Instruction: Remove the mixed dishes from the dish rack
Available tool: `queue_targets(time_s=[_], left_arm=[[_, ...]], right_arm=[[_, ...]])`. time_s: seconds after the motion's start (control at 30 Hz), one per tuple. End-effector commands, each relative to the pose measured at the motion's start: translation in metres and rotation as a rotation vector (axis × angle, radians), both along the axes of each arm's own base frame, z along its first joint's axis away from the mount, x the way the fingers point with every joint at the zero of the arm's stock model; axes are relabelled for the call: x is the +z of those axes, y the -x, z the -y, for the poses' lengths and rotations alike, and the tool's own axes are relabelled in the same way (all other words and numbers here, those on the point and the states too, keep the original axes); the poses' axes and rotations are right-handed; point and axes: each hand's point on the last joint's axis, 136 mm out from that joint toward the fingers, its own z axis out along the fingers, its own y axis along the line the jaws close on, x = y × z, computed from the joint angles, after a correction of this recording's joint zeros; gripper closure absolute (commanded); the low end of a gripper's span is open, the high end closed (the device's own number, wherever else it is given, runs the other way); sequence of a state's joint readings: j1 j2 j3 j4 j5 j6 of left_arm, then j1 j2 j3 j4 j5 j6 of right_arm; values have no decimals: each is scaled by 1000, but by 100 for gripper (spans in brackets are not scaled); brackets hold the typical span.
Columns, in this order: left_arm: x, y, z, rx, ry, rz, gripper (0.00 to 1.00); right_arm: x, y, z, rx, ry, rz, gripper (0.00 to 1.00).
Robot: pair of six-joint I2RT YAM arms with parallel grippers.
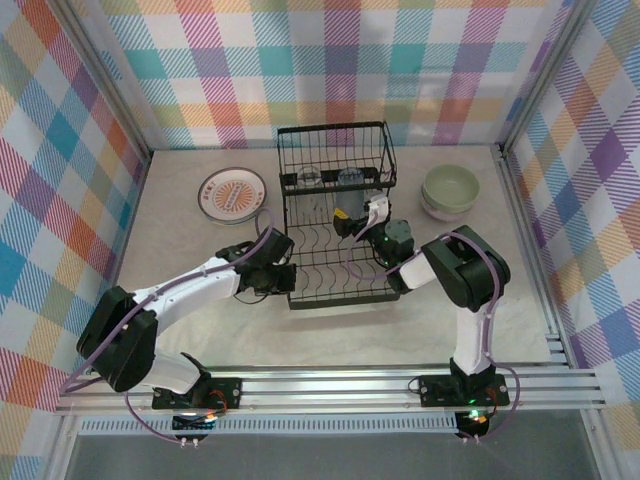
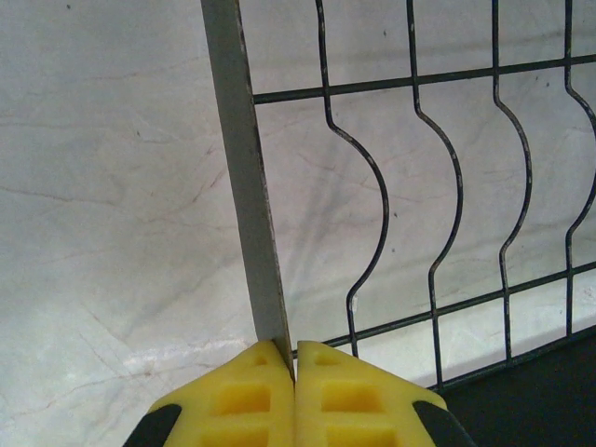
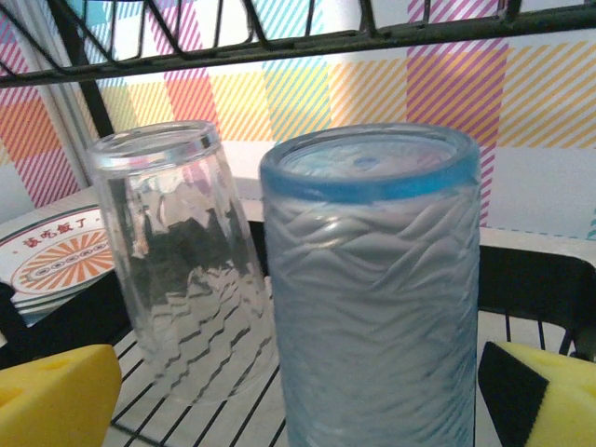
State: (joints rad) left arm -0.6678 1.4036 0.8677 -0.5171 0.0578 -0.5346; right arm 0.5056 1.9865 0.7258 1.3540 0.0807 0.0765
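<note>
desk [image 1: 180, 235]: pale marbled top, plaid walls [image 1: 300, 70] on three sides.
dish rack [image 1: 330, 262]: black wire, mid-desk, long axis running near to far. Curved slot dividers on the low level toward the near edge, raised basket section toward the far edge.
orange-pattern plate [image 1: 232, 193]: flat on desk, just left of the rack's far end, not touching it.
green bowl [image 1: 450, 183]: right of the rack toward the far-right corner of desk, nested in the lavender bowl [image 1: 438, 211], both upright on desk.
bluish tumbler [image 3: 372, 298]: upside down on the rack's wire floor, wavy ribbed wall, blue band at the top. Black wires cross above it. Top view puts it in the basket section.
clear tumbler [image 3: 182, 261]: upside down too, just left of the bluish one and a bit farther from the wrist camera, small gap between them.
left end effector [image 2: 294, 377]: at the dish rack's left side, close to its near-left corner. Yellow pads pressed together, thin grey strip [image 2: 247, 186] of the frame runs down into the seam between them, so pinching the rack.
right end effector [image 3: 298, 382]: inside the rack from its right side, spread wide, one yellow finger [image 3: 51, 396] in each lower corner of the wrist view, bluish tumbler between them. Left finger clear of the glass, right finger contact cannot tell.
</note>
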Motion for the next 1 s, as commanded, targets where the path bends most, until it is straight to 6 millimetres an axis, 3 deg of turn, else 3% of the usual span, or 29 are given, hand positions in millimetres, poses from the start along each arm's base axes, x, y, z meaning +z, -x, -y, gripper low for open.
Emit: queue_targets(time_s=[0.0,0.37,0.97], left_arm=[[2,31,8,-94,39,-69,100],[12,39,7,-99,60,-54,100],[21,44,5,-90,74,-37,100]], right_arm=[[13,-9,-1,-33,-15,61,1],[2,-27,3,-107,-25,48,1],[2,-51,17,-241,-48,60,1]])
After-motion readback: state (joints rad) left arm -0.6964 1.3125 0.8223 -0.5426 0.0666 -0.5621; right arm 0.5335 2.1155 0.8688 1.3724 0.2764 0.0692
